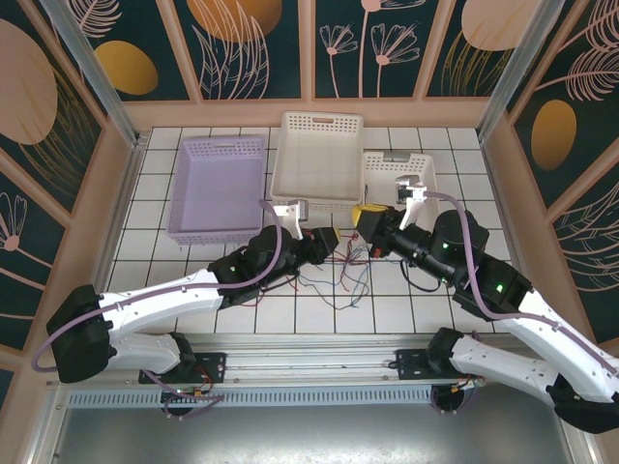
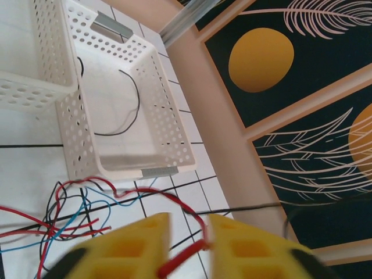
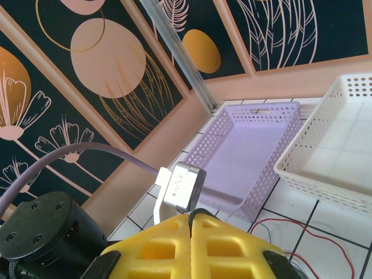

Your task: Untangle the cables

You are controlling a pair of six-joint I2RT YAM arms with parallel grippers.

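A robot lab cell. The left arm [image 1: 164, 295] and right arm [image 1: 527, 333] are bolted to a metal rail [image 1: 309, 350] at a tiled bench [image 1: 155, 256], enclosed by flower-printed wall panels [image 1: 251, 43].

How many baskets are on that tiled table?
3: a lilac basket at the back left, a large white basket in the middle, and a smaller white basket just to its right. None seems hidden.

The left arm [image 1: 174, 295] and the right arm [image 1: 503, 290] are extended forward and angled inward, wrists near each other. The left gripper [image 1: 332, 237] is seen with fingers [image 2: 142, 247] narrowly parted; the right gripper [image 1: 368, 218] is closed, fingers [image 3: 163, 247] pressed together.
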